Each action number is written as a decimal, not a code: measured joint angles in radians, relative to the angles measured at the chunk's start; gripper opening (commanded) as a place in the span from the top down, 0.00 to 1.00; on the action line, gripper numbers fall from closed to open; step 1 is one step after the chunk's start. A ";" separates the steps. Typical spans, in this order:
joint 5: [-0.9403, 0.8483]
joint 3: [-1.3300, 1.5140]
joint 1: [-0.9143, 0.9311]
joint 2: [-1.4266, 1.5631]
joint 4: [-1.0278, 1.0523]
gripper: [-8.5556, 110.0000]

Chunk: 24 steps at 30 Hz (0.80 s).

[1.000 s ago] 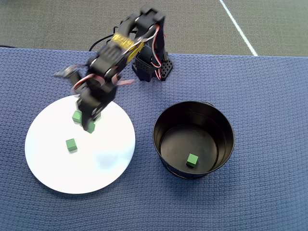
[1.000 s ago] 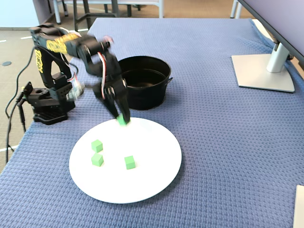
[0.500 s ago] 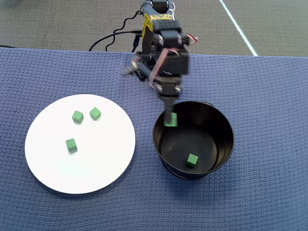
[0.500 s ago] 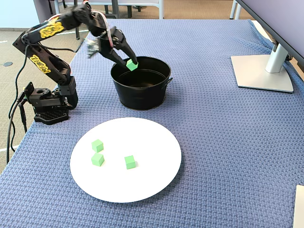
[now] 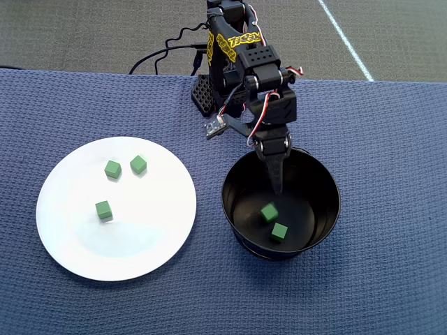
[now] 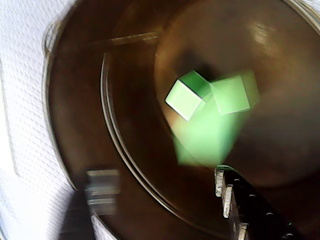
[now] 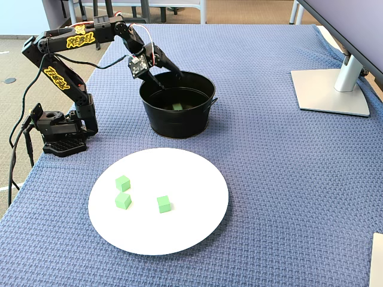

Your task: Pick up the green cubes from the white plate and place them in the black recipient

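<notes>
Overhead view first: on the left we see the white plate (image 5: 70, 244) carrying three green cubes (image 5: 112, 169). Right of it, the black pot (image 5: 230, 185) holds two more cubes on its floor. Our gripper (image 5: 277, 183) hangs over the pot's far rim, fingers spread apart and holding nothing.

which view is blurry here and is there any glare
Wrist view: motion-smeared green cubes, soft pot wall, bright spot on its floor. Overhead view: sharp, faint sheen on the white plate. Fixed view: sharp, no strong glare.
</notes>
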 measured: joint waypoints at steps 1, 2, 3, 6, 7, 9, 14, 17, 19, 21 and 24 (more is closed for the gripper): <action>-0.006 -0.014 0.006 0.009 0.018 0.70; -0.009 -0.028 0.015 0.018 0.038 0.71; -0.017 -0.046 0.029 0.029 0.057 0.72; -0.026 -0.115 0.104 0.055 0.126 0.76; -0.031 -0.141 0.140 0.061 0.152 0.79; -0.046 -0.192 0.230 0.066 0.209 0.81; -0.192 -0.250 0.558 -0.003 0.247 0.88; -0.383 -0.255 0.730 -0.143 0.213 0.84; -0.529 -0.259 0.818 -0.259 0.173 0.83; -0.652 -0.259 0.885 -0.370 0.112 0.83; -0.772 -0.293 0.950 -0.517 0.046 0.81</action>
